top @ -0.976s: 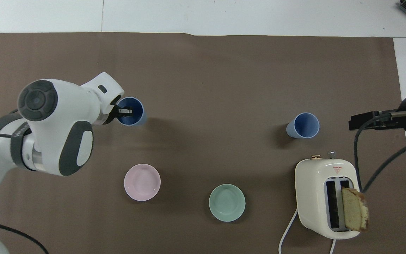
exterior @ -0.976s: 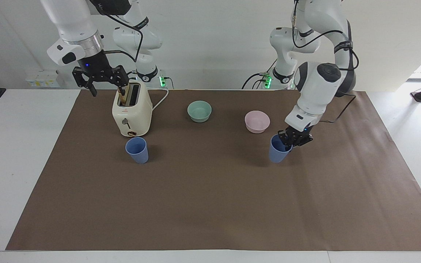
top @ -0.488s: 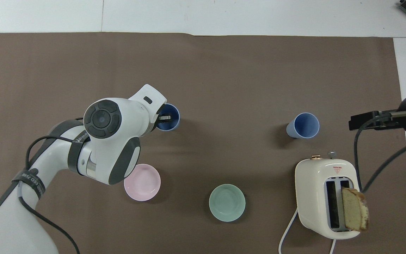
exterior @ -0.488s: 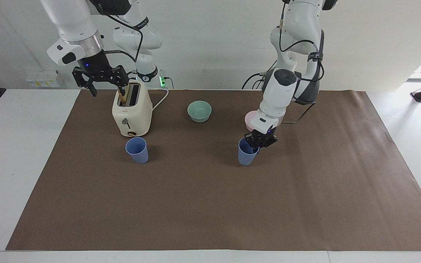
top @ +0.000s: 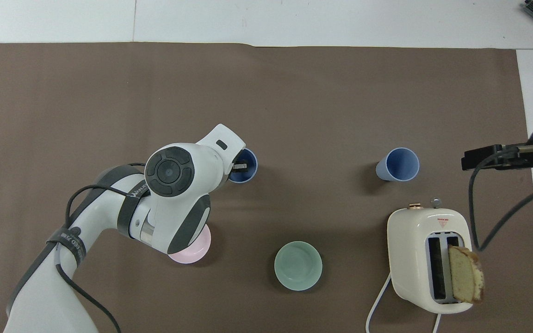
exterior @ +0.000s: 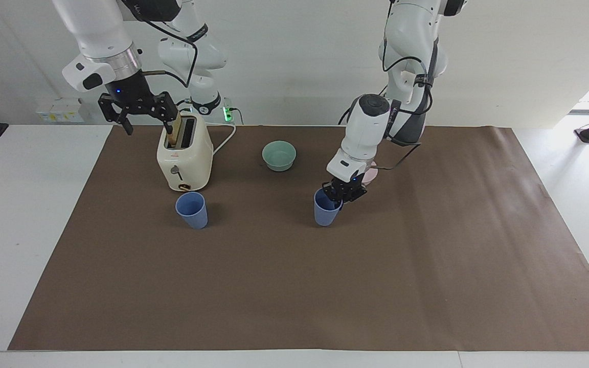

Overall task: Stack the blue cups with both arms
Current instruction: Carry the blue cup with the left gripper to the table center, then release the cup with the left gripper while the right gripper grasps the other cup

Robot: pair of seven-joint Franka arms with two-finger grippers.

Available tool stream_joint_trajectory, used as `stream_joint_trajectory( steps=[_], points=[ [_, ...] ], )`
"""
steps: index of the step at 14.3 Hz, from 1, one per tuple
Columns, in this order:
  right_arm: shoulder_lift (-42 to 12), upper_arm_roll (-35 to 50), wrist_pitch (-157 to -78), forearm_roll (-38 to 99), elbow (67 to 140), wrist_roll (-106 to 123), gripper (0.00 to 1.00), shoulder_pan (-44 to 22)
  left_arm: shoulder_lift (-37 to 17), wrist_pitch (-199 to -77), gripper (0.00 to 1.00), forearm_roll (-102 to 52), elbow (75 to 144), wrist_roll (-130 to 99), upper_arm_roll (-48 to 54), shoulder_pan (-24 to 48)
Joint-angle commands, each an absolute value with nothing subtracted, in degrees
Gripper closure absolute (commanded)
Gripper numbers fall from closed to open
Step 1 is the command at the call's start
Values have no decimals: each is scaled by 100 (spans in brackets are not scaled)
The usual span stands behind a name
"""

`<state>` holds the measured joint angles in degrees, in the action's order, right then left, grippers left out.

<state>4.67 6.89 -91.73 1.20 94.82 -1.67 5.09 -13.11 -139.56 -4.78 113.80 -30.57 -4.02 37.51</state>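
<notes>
Your left hand (exterior: 342,193) is clamped on the rim of one blue cup (exterior: 325,210), one finger inside it, carrying it low over the bench (exterior: 294,286). The second blue cup (exterior: 191,209) stands in front of the toaster (exterior: 184,158). You appear at the end of the transport; next, set the held cup down here, apart from the standing one, and let go. Your right hand (exterior: 138,110) waits with fingers apart over the toaster.
</notes>
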Motion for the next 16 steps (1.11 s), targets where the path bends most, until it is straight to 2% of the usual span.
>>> stream_joint_trajectory(
  steps=[1, 2, 3, 4, 6, 8, 10, 16],
  points=[
    [492, 712, -9420, 193, 9668, -35, 0, 580, -1275, -14001, 75, -545, 11470, -3208, -510, 3937],
    [492, 712, -9587, 193, 9755, -18, 0, 554, -1283, -13975, 63, -545, 11461, -3182, -510, 3911],
    [501, 712, -9624, 193, 9817, -9, 0, 554, -1283, -13949, 55, -545, 11461, -3129, -518, 3885],
    [492, 712, -9641, 193, 9861, -9, 0, 562, -1283, -13922, 52, -545, 11452, -3120, -519, 3867],
    [492, 712, -9676, 193, 10089, -9, 0, 589, -1240, -13852, 36, -536, 11382, -3111, -536, 3789],
    [475, 712, -10052, 193, 10396, -9, 0, 589, -1117, -13520, 15, -527, 11268, -3111, -571, 3727],
    [352, 712, -10431, 185, 10660, -18, 0, 589, -836, -13194, 1, -492, 11259, -2989, -615, 3613],
    [-421, 703, -11336, 114, 10906, -26, 0, 668, 34, -11955, 0, -334, 11250, -1445, -624, 2578]
  ],
)
